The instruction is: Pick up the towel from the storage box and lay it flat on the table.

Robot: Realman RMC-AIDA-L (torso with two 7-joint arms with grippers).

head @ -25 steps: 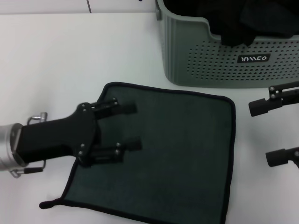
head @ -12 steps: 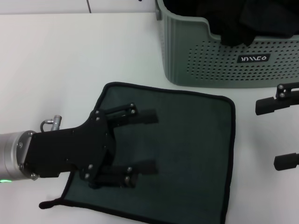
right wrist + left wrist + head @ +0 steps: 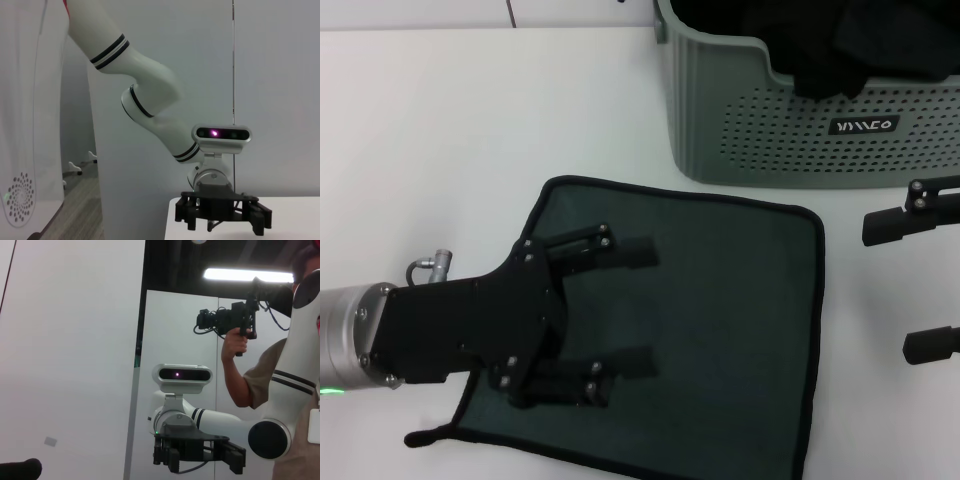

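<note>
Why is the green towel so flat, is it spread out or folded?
Spread out. The towel lies flat on the table, all dark green, edges showing, outside the storage box.

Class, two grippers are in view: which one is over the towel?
The left gripper, open above the dark green towel. The right gripper, also open, sits beside the towel over bare table.

Left gripper (image 3: 638, 305) has advanced across the towel (image 3: 720, 300) — right gripper (image 3: 920, 285) barely moved.
</note>
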